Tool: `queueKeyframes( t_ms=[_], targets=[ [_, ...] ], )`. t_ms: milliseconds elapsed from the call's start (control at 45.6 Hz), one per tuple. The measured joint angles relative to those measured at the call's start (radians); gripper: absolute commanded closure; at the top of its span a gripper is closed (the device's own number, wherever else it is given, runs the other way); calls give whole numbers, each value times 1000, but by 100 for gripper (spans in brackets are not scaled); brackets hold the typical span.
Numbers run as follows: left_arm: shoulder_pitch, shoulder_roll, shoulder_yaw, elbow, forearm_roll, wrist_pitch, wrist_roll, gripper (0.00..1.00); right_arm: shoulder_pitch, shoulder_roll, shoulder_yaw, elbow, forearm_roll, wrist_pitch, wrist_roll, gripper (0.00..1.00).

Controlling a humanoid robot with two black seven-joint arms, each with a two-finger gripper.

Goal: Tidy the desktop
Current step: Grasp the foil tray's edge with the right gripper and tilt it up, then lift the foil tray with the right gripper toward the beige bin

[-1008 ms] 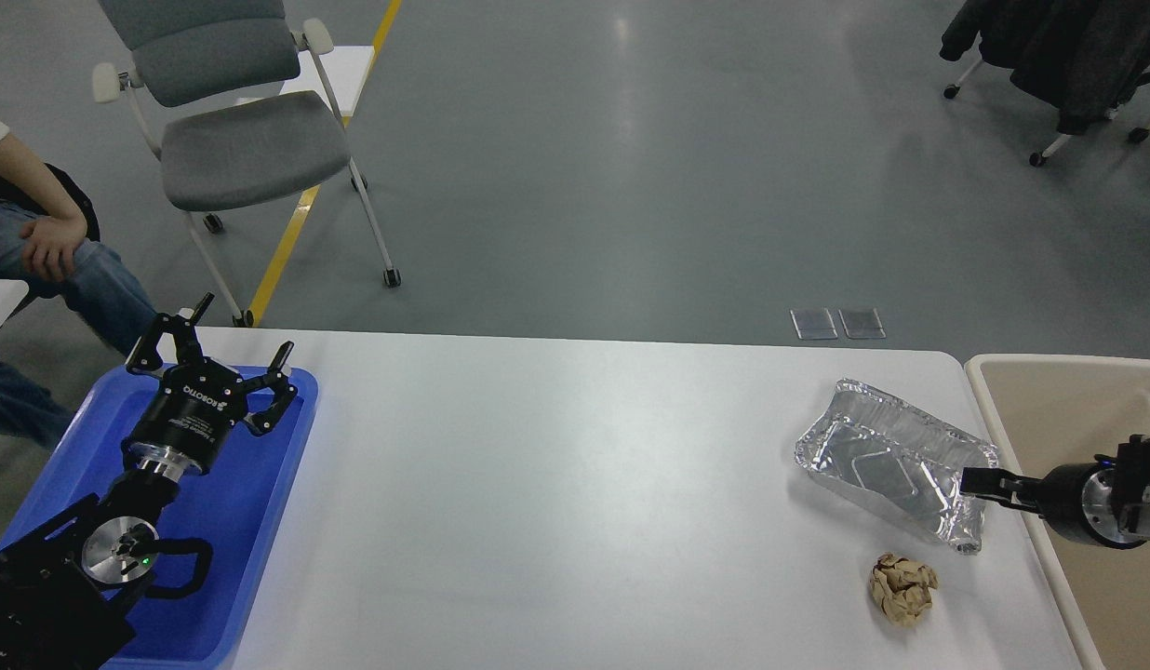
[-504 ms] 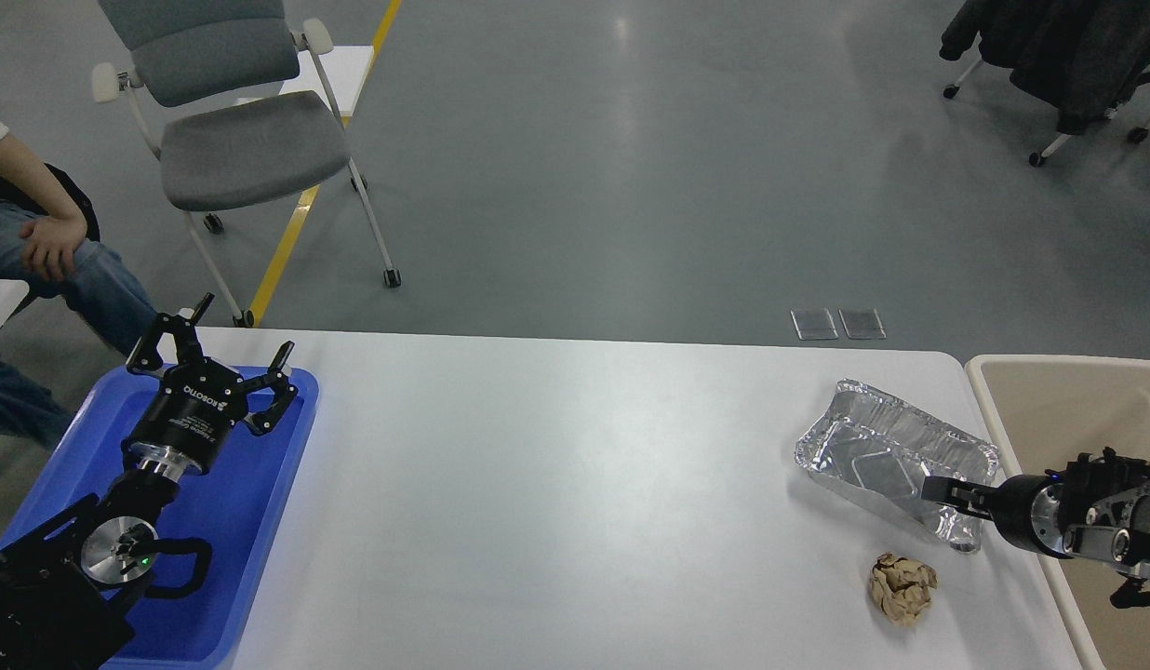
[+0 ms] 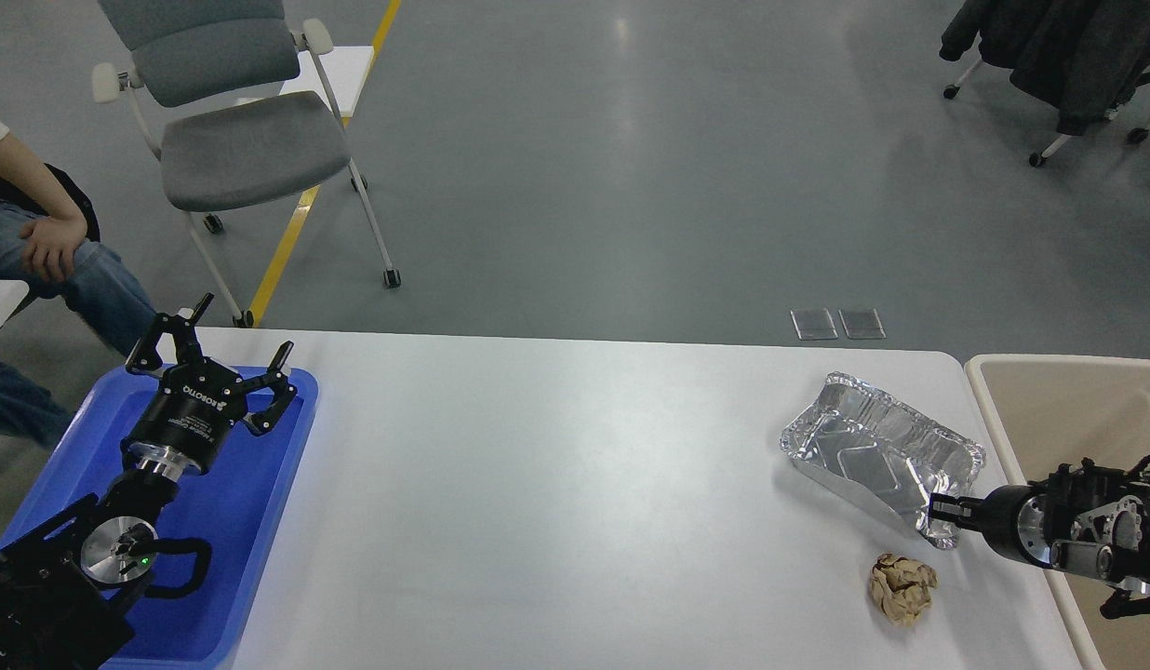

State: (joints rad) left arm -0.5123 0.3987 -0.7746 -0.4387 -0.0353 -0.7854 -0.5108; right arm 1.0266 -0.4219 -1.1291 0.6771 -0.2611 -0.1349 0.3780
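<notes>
The white bench [image 3: 575, 484] fills the lower half of the head view, rounded corners at its far edge. At about 8 o'clock, the left pincer [image 3: 223, 355] hangs over the blue tray [image 3: 259, 521] with its fingers spread wide, grasping nothing. At 4 o'clock, a foil container [image 3: 877, 448] sits tilted on the bench, and the right pincer [image 3: 942, 510] meets its near right corner; whether it is clenched on the rim I cannot tell. A crumpled brown paper ball [image 3: 902, 587] lies just nearer, apart from the foil. A beige bin [image 3: 989, 391] adjoins the bench's right edge.
</notes>
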Motion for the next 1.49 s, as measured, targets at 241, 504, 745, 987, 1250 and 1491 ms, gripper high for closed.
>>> queueKeyframes(
  t_ms=[241, 504, 745, 987, 1250, 1491],
  targets=[
    [0, 0, 0, 0, 0, 0, 0, 1, -2, 3, 4, -1, -1, 2, 4, 100],
    [0, -1, 1, 0, 0, 0, 0, 1, 57, -15, 25, 45, 0, 12, 8, 100],
    [0, -1, 1, 0, 0, 0, 0, 1, 220, -92, 9, 184, -10, 42, 8, 100],
    [-1, -1, 2, 0, 0, 0, 0, 1, 461, -186, -102, 350, -54, 114, 9, 100],
    [0, 0, 2, 0, 0, 0, 0, 1, 749, -288, -206, 487, -157, 244, 9, 100],
    [0, 0, 2, 0, 0, 0, 0, 1, 971, -352, -262, 540, -239, 388, 9, 100]
  ],
)
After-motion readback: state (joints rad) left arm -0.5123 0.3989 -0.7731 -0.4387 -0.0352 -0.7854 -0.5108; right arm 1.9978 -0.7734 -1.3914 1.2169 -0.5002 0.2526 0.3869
